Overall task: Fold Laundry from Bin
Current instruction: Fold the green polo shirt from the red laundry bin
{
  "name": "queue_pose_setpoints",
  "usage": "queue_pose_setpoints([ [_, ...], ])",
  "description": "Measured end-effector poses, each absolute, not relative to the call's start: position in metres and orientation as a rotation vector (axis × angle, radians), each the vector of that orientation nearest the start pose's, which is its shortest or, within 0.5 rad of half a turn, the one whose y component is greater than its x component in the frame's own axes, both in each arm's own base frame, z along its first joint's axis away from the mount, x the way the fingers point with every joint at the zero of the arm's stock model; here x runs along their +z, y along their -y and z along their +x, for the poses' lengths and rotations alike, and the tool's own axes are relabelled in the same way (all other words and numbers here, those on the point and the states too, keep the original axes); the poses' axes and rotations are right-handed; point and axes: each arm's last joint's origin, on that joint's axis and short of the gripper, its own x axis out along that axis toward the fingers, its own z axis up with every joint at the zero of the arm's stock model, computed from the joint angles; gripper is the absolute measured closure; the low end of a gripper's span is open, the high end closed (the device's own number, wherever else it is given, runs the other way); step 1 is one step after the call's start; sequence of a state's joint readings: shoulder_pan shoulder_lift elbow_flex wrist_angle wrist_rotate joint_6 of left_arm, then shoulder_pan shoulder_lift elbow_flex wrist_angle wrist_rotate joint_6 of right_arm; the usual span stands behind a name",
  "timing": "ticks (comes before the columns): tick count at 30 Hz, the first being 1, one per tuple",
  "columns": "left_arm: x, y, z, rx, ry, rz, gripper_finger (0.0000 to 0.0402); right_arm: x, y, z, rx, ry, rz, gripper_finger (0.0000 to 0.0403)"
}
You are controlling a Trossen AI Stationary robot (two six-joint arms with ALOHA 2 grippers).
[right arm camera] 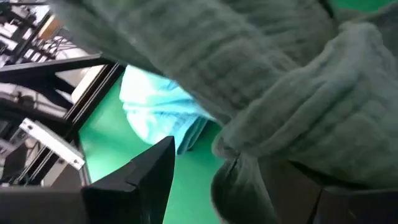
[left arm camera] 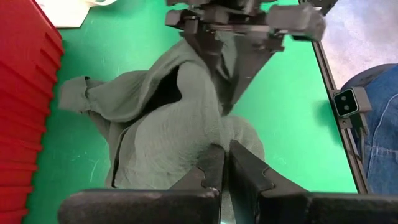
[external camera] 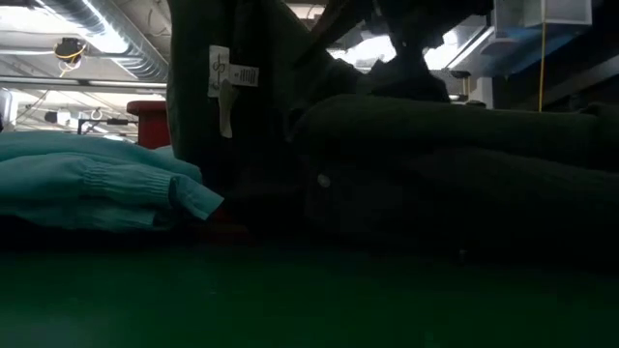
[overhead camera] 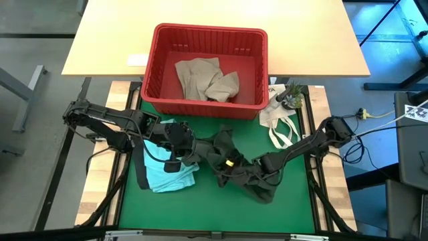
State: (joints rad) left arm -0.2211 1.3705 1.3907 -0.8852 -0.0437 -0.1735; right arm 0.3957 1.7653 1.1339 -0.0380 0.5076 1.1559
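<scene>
A crumpled dark olive green knitted garment (overhead camera: 237,167) hung from the left gripper above the green mat (overhead camera: 200,207) that covered the near part of the table, roughly at its middle. The left gripper (overhead camera: 192,155) sat at the garment's left edge with its two dark fingers (left arm camera: 214,174) pressed together, the olive cloth pinched between their tips. The right gripper (overhead camera: 262,165) reached in low from the other side, its jaws partly open, and its own wrist camera showed one dark finger (right arm camera: 146,177) standing free while ribbed olive knit draped over the other side. To the left of the olive garment, touching the left arm, lay a folded light teal garment (overhead camera: 167,175) with a strip of black cloth (overhead camera: 141,171) along its far left side. Only the table-level camera showed a white label (external camera: 221,82) hanging on a raised fold of the olive garment, and the teal sleeve cuff resting on the mat. Behind the mat, on the pale wooden tabletop (overhead camera: 100,40), stood the rectangular red plastic slotted basket (overhead camera: 207,33), holding one rumpled beige-tan garment (overhead camera: 206,79). A white cloth bag with loop handles (overhead camera: 277,120) lay beside its right corner.
</scene>
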Motion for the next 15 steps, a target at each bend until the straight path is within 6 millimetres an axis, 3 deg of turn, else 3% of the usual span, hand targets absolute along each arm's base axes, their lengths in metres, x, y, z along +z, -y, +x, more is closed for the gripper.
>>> queue_pose_setpoints([
  [9,0.354,0.059,0.268,-0.090,-0.869,-0.048,0.0392,0.202,-0.115,0.354,-0.531,-0.505,0.864,0.0192],
  [15,0.354,0.059,0.268,-0.091,-0.869,-0.048,0.0392,0.201,-0.116,0.353,-0.502,-0.542,0.872,0.0293],
])
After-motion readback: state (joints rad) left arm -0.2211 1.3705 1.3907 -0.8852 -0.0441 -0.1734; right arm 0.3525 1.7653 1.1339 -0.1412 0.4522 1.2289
